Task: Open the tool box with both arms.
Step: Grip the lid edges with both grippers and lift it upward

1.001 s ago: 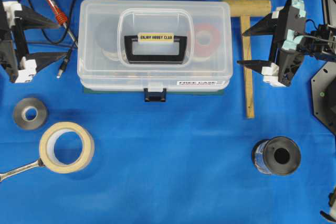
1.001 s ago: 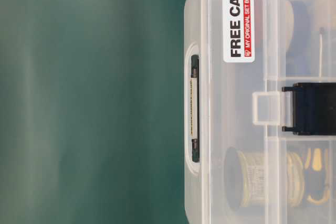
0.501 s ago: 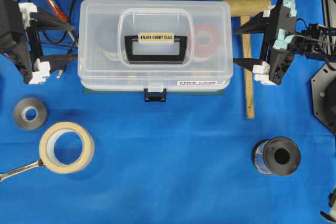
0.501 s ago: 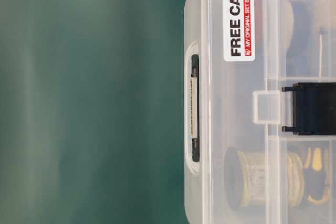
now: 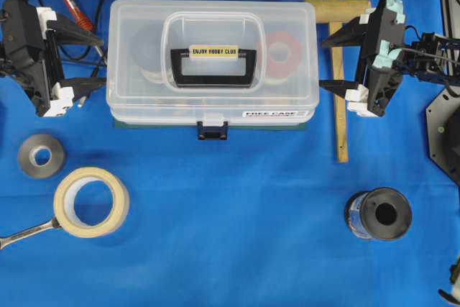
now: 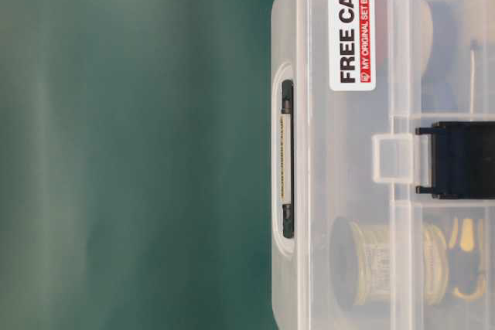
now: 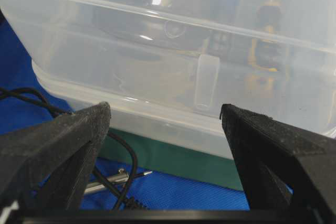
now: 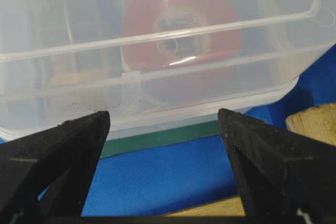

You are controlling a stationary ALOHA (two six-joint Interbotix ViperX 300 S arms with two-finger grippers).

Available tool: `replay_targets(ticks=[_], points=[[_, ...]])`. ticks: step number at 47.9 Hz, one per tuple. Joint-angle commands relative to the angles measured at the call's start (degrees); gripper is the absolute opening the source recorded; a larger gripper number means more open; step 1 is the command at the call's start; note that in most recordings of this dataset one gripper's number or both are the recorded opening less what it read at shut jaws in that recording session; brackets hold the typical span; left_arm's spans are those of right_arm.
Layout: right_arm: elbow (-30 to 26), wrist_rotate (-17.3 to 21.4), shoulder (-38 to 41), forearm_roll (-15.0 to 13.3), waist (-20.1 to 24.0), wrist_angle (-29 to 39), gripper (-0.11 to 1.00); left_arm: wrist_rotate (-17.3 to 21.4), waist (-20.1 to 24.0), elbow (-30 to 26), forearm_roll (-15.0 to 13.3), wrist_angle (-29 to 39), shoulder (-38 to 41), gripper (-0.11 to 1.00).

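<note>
The box (image 5: 211, 62) is being flanked by both grippers, its lid shut and latch (image 5: 213, 131) unfastened. The left gripper (image 5: 99, 60) is being held wide open just beside the box's left end, the right gripper (image 5: 325, 62) likewise spread at the opposite end, over a mallet (image 5: 339, 70). Nothing is being gripped.

tool box (image 5: 210, 62) at 12 o'clock on worktop (image 5: 237, 199) | left pincer (image 5: 92, 60) at its 9 | right pincer (image 5: 327, 62) at its 3 | tape roll (image 5: 91, 201) at 8 | spool (image 5: 379, 214) at 4
</note>
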Motion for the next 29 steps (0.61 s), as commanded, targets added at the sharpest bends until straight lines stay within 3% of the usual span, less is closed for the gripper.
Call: replay_targets(ticks=[1, 29], points=[[-2.6, 0.3, -0.6, 0.2, 0.4, -1.2, 0.85, -0.2, -0.9, -3.7, -0.1, -1.6, -1.1, 0.91], [-3.4, 0.2, -8.2, 0.0, 0.0, -1.4, 0.85, 0.6, 0.7, -5.0, -0.1, -3.0, -4.4, 0.91]])
